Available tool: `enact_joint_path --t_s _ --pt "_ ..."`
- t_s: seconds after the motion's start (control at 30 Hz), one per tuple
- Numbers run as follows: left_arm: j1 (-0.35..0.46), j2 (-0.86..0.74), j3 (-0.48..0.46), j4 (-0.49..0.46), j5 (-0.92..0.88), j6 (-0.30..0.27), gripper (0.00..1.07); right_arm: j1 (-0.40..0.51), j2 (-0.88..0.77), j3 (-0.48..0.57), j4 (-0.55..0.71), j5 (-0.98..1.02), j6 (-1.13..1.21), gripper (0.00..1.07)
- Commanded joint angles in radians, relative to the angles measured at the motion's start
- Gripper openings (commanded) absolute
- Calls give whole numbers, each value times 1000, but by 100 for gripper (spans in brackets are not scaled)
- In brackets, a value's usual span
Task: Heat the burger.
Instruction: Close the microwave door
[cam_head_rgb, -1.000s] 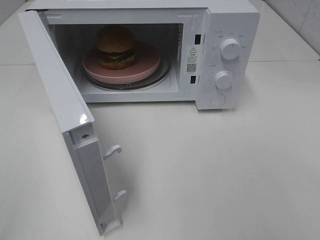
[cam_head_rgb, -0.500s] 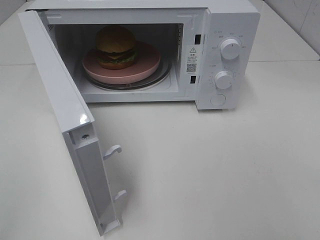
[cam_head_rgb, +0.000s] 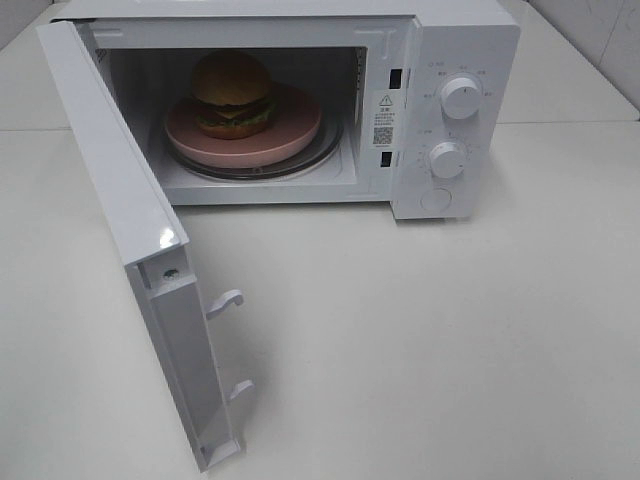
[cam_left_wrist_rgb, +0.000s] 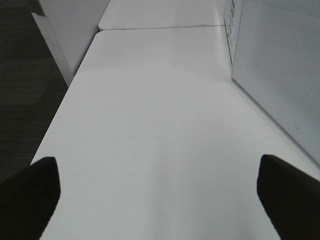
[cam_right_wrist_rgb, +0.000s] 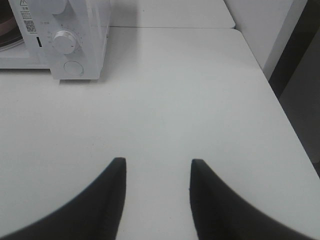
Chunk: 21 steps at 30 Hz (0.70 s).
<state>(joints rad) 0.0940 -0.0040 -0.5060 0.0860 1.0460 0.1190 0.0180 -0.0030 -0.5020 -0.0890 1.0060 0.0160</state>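
Left gripper (cam_left_wrist_rgb: 157, 165) spread wide, empty | right gripper (cam_right_wrist_rgb: 157, 161) parted narrowly, empty | burger (cam_head_rgb: 232, 93) set on plate (cam_head_rgb: 290, 138) inside open microwave (cam_head_rgb: 470, 40)

1. Warning sticker (cam_head_rgb: 385, 101) on the microwave's (cam_head_rgb: 465, 40) front frame, right of the cavity: triangle with exclamation mark; the print under it is too small to read.
2. QR code (cam_head_rgb: 383, 135) just below it on the same strip.
3. Scale markings around the upper knob (cam_head_rgb: 460, 97) and lower knob (cam_head_rgb: 447, 160) are illegible.

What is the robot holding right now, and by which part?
Nothing. The left gripper and right gripper both show empty gaps between their fingers over the table; the burger sits on the pink plate inside the microwave.
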Motion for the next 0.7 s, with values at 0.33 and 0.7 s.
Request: enact_joint_path --t_s 0.33,0.7 --pt "-1 270 -29 -149 -379 26 105 -2 -31 2 -2 -9 2 41" --pt "-1 584 131 -321 -918 164 94 -2 -31 2 -2 -9 2 41"
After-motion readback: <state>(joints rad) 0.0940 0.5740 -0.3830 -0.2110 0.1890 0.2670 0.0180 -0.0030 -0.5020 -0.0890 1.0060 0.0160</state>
